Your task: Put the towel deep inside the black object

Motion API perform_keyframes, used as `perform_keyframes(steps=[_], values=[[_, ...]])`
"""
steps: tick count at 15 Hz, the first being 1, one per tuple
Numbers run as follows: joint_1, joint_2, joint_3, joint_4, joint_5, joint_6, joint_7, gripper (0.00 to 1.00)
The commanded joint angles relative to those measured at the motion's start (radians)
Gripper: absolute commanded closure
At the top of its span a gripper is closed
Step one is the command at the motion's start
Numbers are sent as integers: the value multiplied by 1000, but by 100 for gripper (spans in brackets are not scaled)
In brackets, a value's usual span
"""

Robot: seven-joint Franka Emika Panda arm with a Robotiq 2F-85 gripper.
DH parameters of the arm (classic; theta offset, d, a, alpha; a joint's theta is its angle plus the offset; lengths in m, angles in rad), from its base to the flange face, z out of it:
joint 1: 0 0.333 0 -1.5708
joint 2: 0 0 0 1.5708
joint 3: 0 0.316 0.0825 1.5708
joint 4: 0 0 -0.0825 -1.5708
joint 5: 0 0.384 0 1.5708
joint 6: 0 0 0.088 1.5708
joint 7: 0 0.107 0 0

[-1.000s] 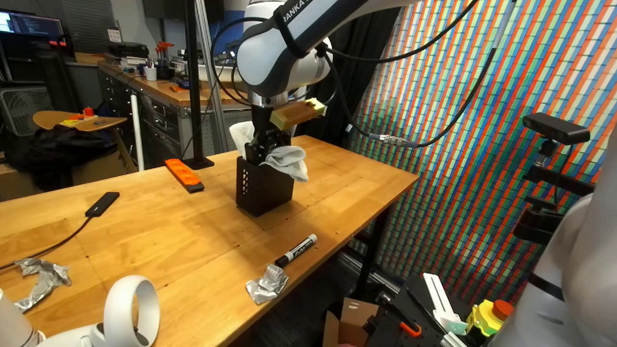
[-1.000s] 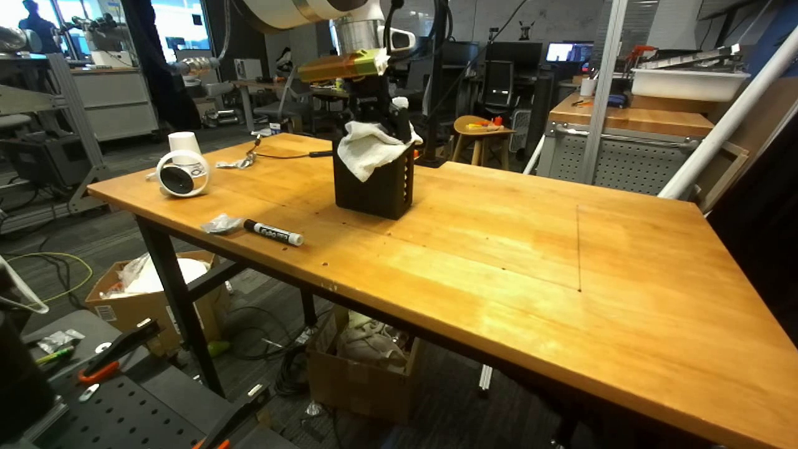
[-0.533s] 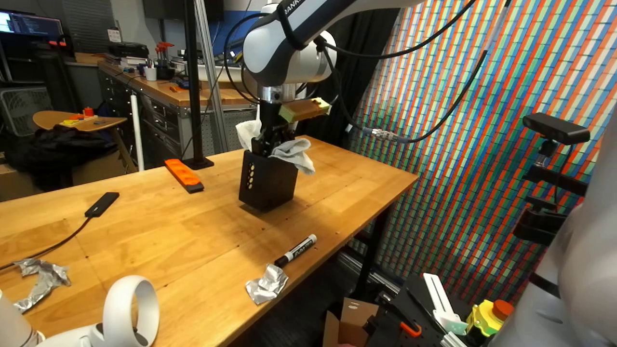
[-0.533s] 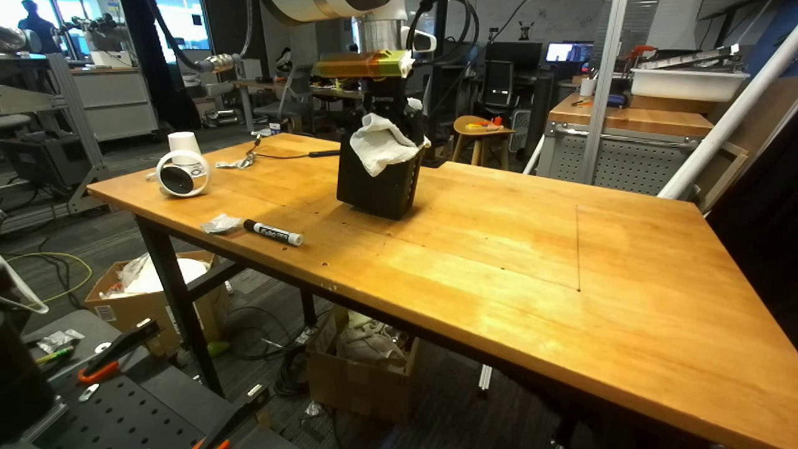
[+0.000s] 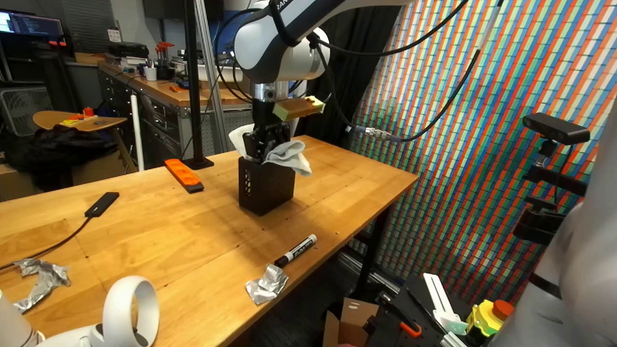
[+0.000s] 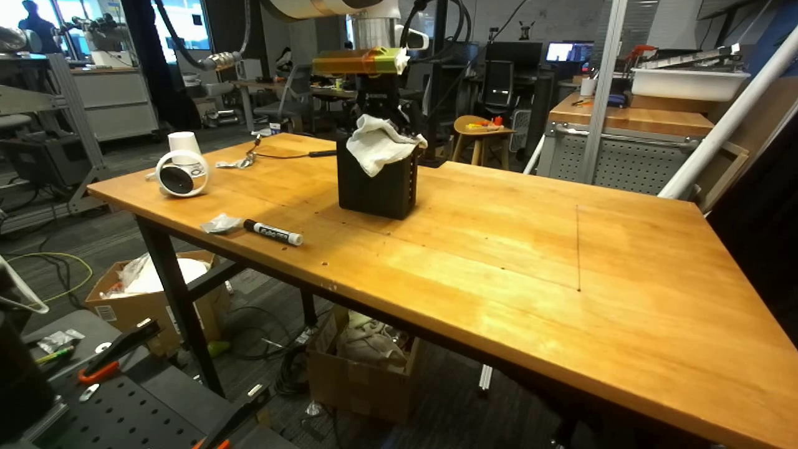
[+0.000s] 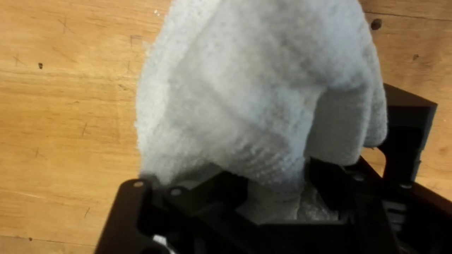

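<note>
Hand (image 5: 261, 153) aimed straight down at six o'clock, fingertips out of sight at the mouth of the black box (image 5: 266, 189): spread or pinching, can't tell! Towel (image 5: 288, 156) bunched right there, above the table (image 5: 193, 231), its length in an exterior view slanting ten to four o'clock, pale flap (image 5: 238, 139) partly behind the hand; in an exterior view a corner (image 6: 372, 165) droops to seven. Any towel inside is hidden; the wrist view, blurry, crops it at twelve.
</note>
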Motion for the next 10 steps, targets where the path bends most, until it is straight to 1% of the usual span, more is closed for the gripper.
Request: perform_keyframes(steps=[1, 2, 3, 7, 8, 9, 10], values=[[10, -50, 4, 11, 25, -21, -7, 9], [12, -60, 4, 16, 28, -22, -5, 2], [12, -70, 2, 26, 33, -25, -3, 0], [15, -106, -4, 58, 22, -14, 25, 0], [16, -112, -5, 66, 14, -6, 35, 15], [16, -118, -4, 72, 19, -4, 34, 25], [20, -124, -2, 69, 11, 1, 49, 25]])
